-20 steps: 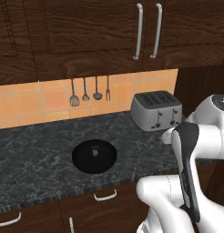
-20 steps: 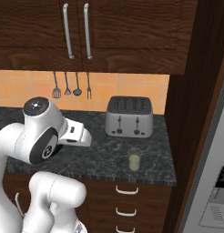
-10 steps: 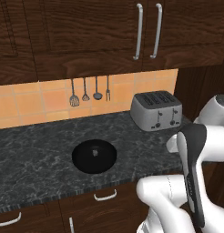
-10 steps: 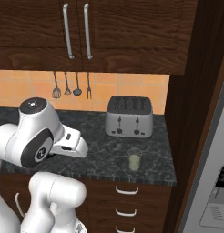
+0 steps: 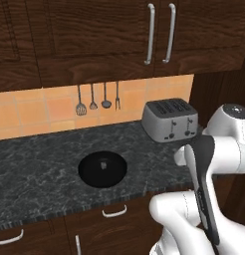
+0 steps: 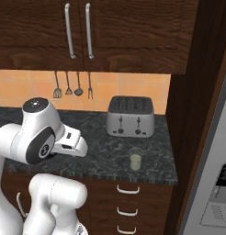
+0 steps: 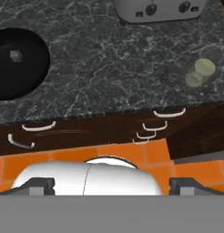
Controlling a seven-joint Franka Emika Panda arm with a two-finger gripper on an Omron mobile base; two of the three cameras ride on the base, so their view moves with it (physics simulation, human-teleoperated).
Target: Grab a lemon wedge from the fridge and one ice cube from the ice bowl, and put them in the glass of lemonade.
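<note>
The dark marble surface (image 5: pixel 40 164) under wooden cabinets (image 6: pixel 133 32) carries the toaster (image 6: pixel 131 116) at twelve o'clock, the glass (image 6: pixel 135 160) just in front, the bowl (image 5: pixel 102 169) holding an ice cube (image 7: pixel 15 55) toward nine, while the end effector (image 7: pixel 111 184) hangs spread wide, empty.

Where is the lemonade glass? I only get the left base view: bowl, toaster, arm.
Observer: The glass of lemonade stands on the counter in front of the toaster, near the front edge.
Operator: And the fridge?
Observer: The fridge stands right of the counter, beyond a dark wood panel.
Operator: Gripper state?
Observer: The gripper is open and empty, looking down at the counter's front edge.
</note>
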